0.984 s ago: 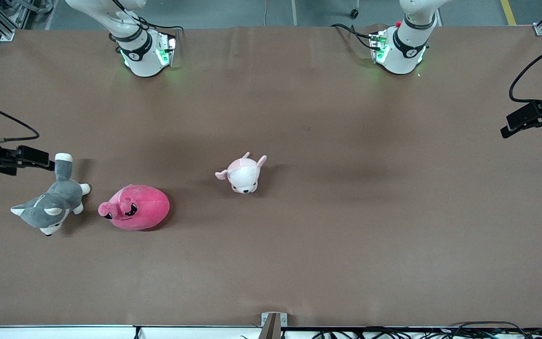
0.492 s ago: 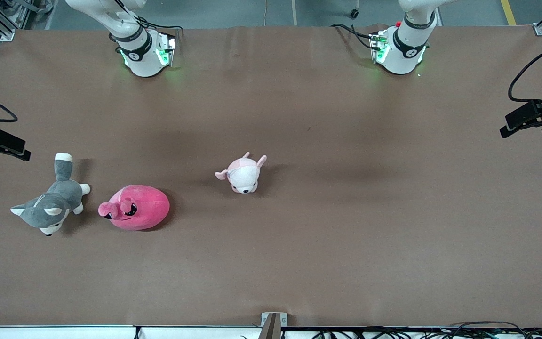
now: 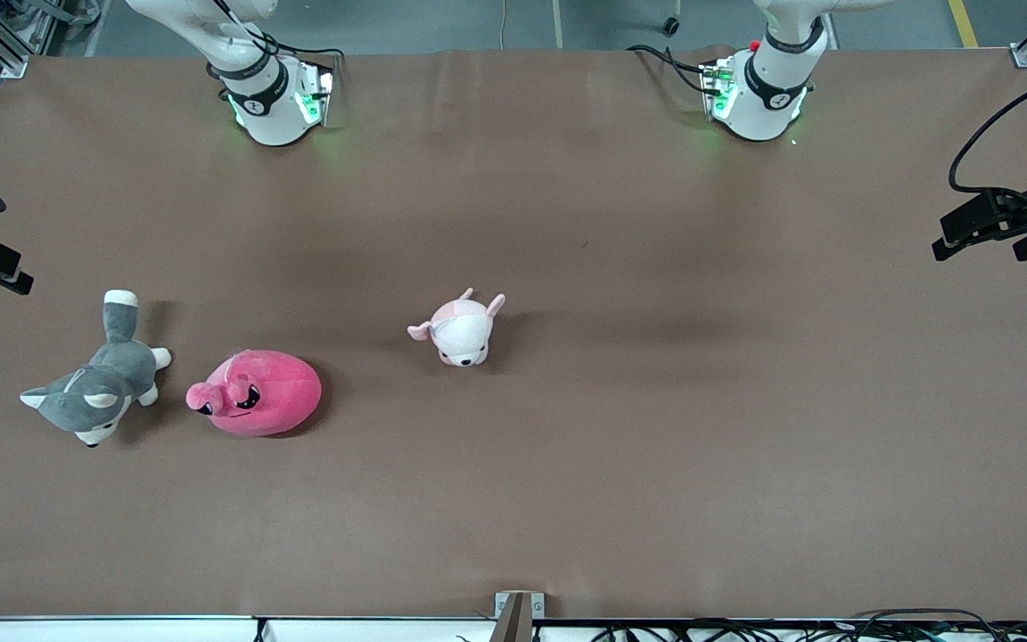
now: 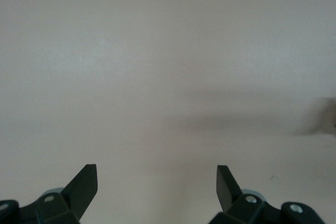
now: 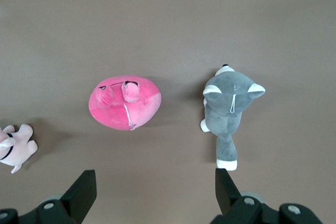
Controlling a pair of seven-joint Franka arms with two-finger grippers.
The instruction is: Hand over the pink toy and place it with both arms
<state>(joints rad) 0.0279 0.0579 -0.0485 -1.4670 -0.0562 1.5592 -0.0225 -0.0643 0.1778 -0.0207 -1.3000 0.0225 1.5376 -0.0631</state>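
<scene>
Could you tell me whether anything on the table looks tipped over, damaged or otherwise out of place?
Only one thing: the grey husky plush lies flat on its side at the right arm's end, beside the pink toy. The pale pink plush animal sits upright mid-table. Nothing looks torn or spilled, and both arms hang apart from the toys.

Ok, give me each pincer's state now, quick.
Left pincer: open, holding nothing, over bare table.
Right pincer: open, holding nothing, above the pink toy and grey husky plush.
</scene>
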